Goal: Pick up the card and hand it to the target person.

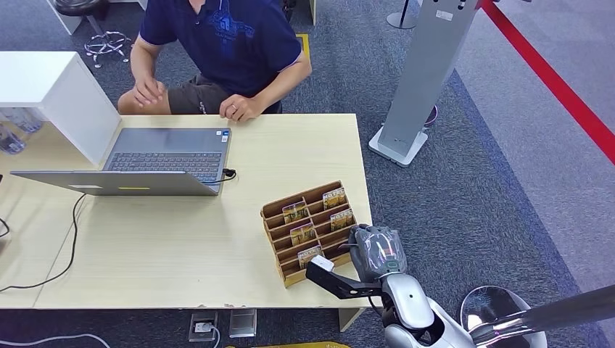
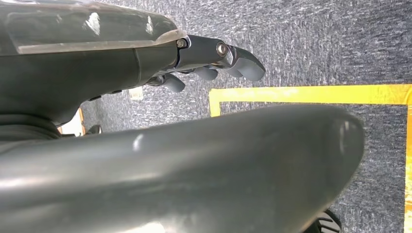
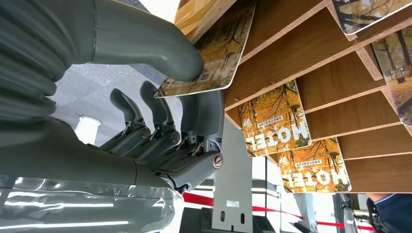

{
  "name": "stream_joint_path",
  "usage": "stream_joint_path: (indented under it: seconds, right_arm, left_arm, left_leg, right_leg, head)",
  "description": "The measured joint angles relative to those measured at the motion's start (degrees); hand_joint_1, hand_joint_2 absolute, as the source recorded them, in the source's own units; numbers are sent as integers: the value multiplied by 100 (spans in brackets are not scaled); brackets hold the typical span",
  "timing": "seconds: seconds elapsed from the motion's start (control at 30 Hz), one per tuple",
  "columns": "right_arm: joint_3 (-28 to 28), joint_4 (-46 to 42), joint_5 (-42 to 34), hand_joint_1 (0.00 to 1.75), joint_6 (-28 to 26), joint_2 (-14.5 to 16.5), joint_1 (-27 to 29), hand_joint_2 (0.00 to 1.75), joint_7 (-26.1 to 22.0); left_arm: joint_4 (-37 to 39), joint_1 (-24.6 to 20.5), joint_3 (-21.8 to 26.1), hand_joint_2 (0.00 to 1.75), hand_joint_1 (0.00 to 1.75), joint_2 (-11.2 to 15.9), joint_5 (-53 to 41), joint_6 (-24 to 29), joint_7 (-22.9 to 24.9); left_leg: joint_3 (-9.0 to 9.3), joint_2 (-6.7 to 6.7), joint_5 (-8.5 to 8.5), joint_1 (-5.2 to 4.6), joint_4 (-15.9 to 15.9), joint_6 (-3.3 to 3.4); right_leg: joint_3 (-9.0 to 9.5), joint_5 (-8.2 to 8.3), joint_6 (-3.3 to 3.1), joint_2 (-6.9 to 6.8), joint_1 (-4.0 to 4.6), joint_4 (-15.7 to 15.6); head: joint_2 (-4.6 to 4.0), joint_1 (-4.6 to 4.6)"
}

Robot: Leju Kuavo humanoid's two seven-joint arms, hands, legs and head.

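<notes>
A wooden card rack (image 1: 308, 228) stands near the table's front right corner, with several autumn-print hotel cards in its slots. My right hand (image 1: 377, 250) is at the rack's front right end. In the right wrist view, the thumb (image 3: 145, 43) and a dark finger (image 3: 201, 111) pinch one card (image 3: 214, 58) at the edge of the rack (image 3: 311, 53). Other cards (image 3: 274, 119) sit in nearby slots. The person (image 1: 225, 36) sits across the table, one hand (image 1: 239, 109) resting on its far edge. My left hand (image 2: 209, 68) hangs over the carpet, holding nothing.
An open laptop (image 1: 159, 163) with a cable lies on the table (image 1: 181, 246) to the rack's left. A white box (image 1: 51, 94) is at the far left. A grey floor stand (image 1: 420, 80) rises beyond the table's right end, with a red floor line (image 1: 551, 80) farther right.
</notes>
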Motion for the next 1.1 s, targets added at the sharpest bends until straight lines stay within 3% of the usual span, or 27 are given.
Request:
stream_joint_path:
  seconds: [0.67,1.1]
  right_arm:
    - [20,-155,-141,159,-48,-13,-109,175,-255]
    - [240,-985,-697,159,-222,-144,-1095,175,-304]
  left_arm:
    - [0,2,-10,0,0,-20,194,126,22]
    - [0,2,-9,0,0,-102,279,163,-96]
  left_leg:
    - [-1,0,0,0,0,0]
    - [-1,1,2,0,0,1]
  right_leg:
    - [0,1,0,0,0,0]
    - [2,3,2,1,0,2]
  head:
    - [-1,-1]
    - [-1,-1]
